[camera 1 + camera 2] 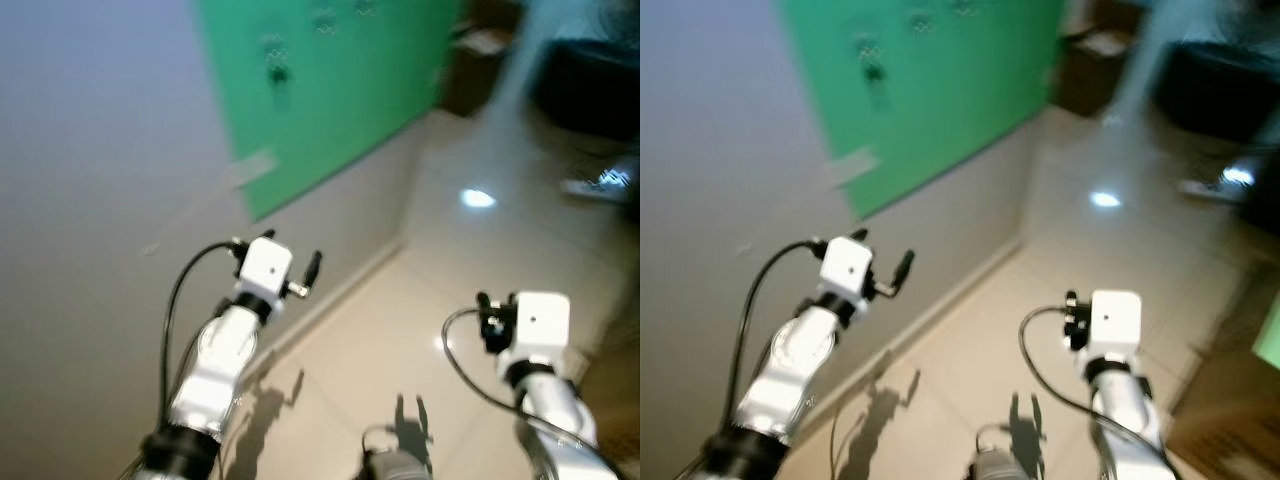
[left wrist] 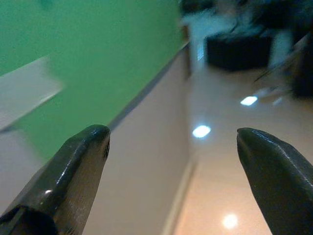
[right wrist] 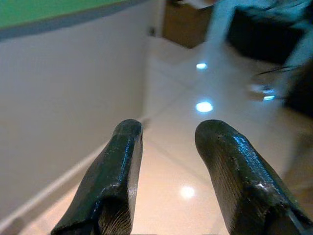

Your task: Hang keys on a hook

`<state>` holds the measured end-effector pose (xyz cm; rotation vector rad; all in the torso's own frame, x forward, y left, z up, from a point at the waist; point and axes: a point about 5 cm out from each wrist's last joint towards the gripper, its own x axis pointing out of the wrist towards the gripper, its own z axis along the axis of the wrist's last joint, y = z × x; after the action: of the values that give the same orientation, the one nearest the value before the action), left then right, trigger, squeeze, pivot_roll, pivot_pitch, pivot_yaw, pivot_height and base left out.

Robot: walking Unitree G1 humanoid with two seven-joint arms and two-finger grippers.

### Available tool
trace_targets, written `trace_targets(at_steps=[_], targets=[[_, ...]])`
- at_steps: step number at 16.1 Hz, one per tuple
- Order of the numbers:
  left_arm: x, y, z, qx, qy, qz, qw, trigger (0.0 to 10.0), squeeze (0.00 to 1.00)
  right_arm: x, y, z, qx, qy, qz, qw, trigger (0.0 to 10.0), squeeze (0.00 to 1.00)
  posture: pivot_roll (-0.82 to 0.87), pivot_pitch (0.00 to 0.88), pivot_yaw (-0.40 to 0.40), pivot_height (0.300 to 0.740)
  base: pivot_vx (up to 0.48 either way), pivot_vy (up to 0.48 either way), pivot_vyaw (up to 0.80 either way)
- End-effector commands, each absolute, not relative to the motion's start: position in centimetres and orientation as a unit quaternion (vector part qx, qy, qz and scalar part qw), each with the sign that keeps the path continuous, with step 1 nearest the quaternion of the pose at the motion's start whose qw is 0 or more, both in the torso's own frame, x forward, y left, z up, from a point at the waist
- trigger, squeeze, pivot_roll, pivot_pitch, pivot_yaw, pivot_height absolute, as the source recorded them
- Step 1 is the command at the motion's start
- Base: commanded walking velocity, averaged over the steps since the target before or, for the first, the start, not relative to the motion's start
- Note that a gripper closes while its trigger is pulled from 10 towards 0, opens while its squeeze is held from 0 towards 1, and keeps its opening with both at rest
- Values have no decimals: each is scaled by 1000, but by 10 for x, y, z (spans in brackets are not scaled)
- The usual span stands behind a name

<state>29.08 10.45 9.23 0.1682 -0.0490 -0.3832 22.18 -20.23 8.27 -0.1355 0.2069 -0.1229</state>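
- Green board [image 1: 330, 90] is covering the upper part of the grey wall [image 1: 90, 150], and something small and dark is hanging on it near its top, at [image 1: 277, 72]. Could be the keys on a hook, but it's way too blurry to call.
- More faint marks are sitting along the board's top edge, can't make those out either.
- A pale strip of tape [image 1: 252, 167] is sticking across the board's lower corner onto the wall.
- Left hand [image 2: 171, 147] is hanging out in the air close to the wall, below the board, with its fingers [image 2: 80, 166] spread wide and nothing between them.
- Right hand [image 3: 168, 147] is hovering over the shiny beige tile floor [image 1: 400, 330], further from the wall. Its fingers [image 3: 120, 171] are standing a little apart with a narrow gap, gripping nothing.
- Both silver arms are showing in the head views, the left one [image 1: 225, 350] with a black cable looping beside it, the right one [image 1: 545, 390] too.
- Ceiling lights are reflecting off the floor [image 1: 478, 198].
- A brown box [image 1: 478, 55] is sitting on the floor by the far end of the wall, and a dark bulky thing [image 1: 590, 85] is off near it, all blurred.
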Motion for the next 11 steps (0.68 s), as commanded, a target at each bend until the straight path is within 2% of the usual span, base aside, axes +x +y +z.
trace_targets(at_steps=[1, 3, 6, 8, 11], targets=[[291, 119, 95, 79, -30, -158, 984, 10000, 0, 227, -193, 84, -68, 102, -38, 992, 10000, 0, -224, 44, 21, 740, 0, 0, -800], [287, 124, 94, 88, -32, -145, 985, 10000, 0, 233, -185, 82, -80, 104, -12, 991, 10000, 0, -187, 51, -11, 740, 0, 0, -800], [280, 128, 93, 102, -36, -147, 983, 10000, 0, 241, -175, 82, -81, 101, 9, 991, 10000, 0, -167, 58, -12, 740, 0, 0, -800], [281, 125, 96, 102, -42, -154, 982, 10000, 0, 240, -179, 81, -77, 103, -10, 992, 10000, 0, -174, 63, 6, 740, 0, 0, -800], [283, 114, 98, 99, -45, -177, 978, 10000, 0, 230, -193, 75, -98, 123, -50, 986, 10000, 0, -198, 66, 38, 740, 0, -269, -800]])
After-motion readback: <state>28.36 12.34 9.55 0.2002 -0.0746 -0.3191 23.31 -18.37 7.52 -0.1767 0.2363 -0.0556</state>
